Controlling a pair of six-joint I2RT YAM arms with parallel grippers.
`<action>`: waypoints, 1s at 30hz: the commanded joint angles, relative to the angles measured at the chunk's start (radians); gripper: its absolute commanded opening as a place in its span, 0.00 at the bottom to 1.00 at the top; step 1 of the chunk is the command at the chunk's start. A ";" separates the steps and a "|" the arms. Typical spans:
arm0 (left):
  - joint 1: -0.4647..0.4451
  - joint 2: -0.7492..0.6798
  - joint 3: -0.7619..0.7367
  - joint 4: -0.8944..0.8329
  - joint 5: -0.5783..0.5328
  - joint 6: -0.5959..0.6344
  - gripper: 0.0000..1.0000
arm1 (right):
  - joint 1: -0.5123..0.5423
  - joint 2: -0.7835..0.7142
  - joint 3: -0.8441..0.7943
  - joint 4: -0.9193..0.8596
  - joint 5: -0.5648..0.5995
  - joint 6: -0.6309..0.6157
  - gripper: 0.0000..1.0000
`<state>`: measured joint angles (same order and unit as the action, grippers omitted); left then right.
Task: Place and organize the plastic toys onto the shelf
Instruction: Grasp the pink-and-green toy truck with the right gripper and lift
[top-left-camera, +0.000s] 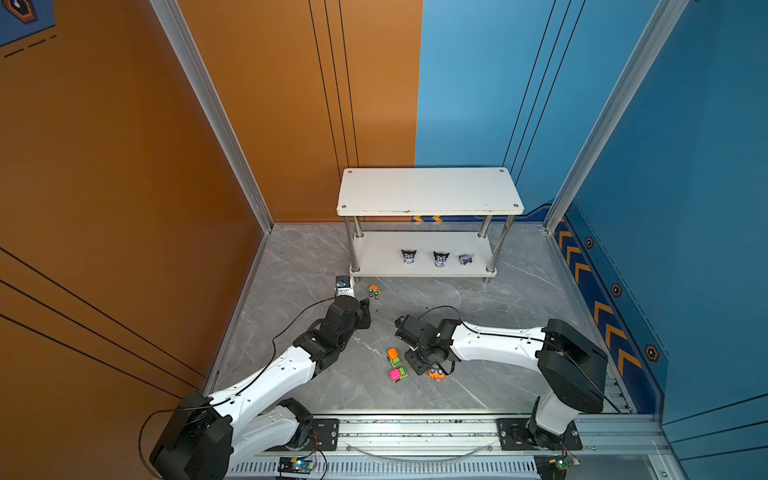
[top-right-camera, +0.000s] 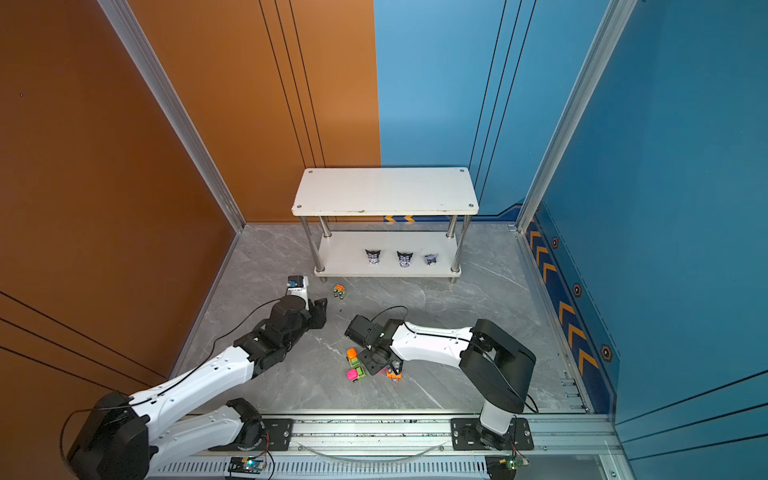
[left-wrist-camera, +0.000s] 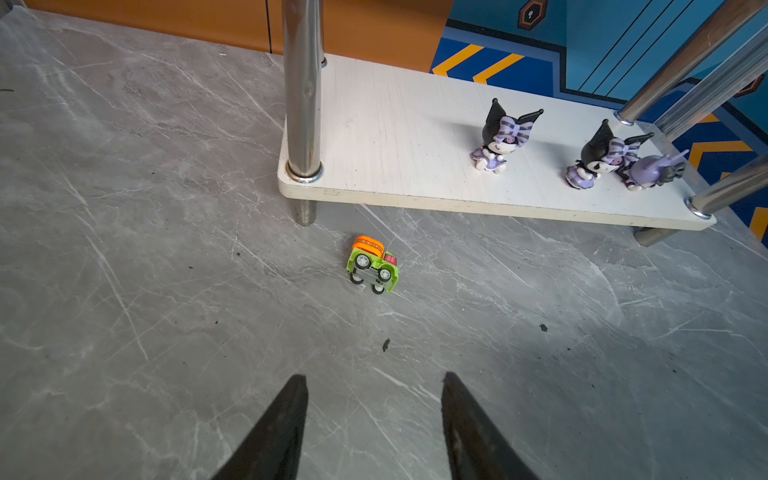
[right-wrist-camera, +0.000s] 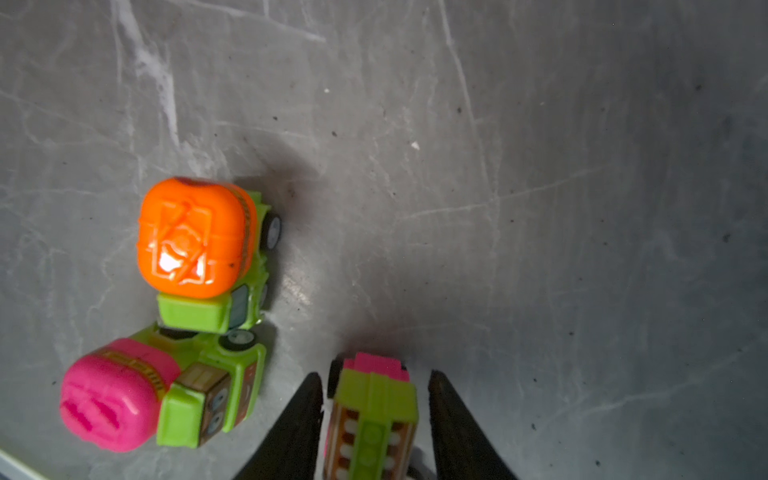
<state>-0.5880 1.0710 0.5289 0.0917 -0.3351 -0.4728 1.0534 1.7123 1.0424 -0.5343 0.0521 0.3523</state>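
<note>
Right wrist view: the right gripper (right-wrist-camera: 375, 373) straddles a green-and-pink car (right-wrist-camera: 374, 415) on the grey floor (right-wrist-camera: 540, 208), jaws spread, not yet pinching — best to centre first, then close squarely across its body.

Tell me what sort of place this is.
Probably a robot test booth: two arms bolted to a metal rail, panel walls in aluminium framing, and a small shelf with toy cars staged nearby.

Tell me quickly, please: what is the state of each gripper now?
Left gripper: open, empty.
Right gripper: open, astride the green-and-pink car, not gripping yet.
</note>
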 joint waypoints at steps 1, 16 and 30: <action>0.012 -0.021 -0.015 0.011 0.026 -0.012 0.53 | -0.006 -0.004 -0.002 -0.039 -0.019 0.015 0.38; 0.016 -0.020 -0.014 0.013 0.040 -0.022 0.54 | -0.143 -0.186 0.131 -0.305 0.157 -0.027 0.24; 0.017 -0.014 0.013 -0.024 0.051 -0.025 0.54 | -0.532 -0.329 0.680 -0.469 0.237 -0.154 0.18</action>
<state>-0.5812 1.0641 0.5251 0.0998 -0.3008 -0.4953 0.5468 1.3567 1.6299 -0.9260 0.2642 0.2607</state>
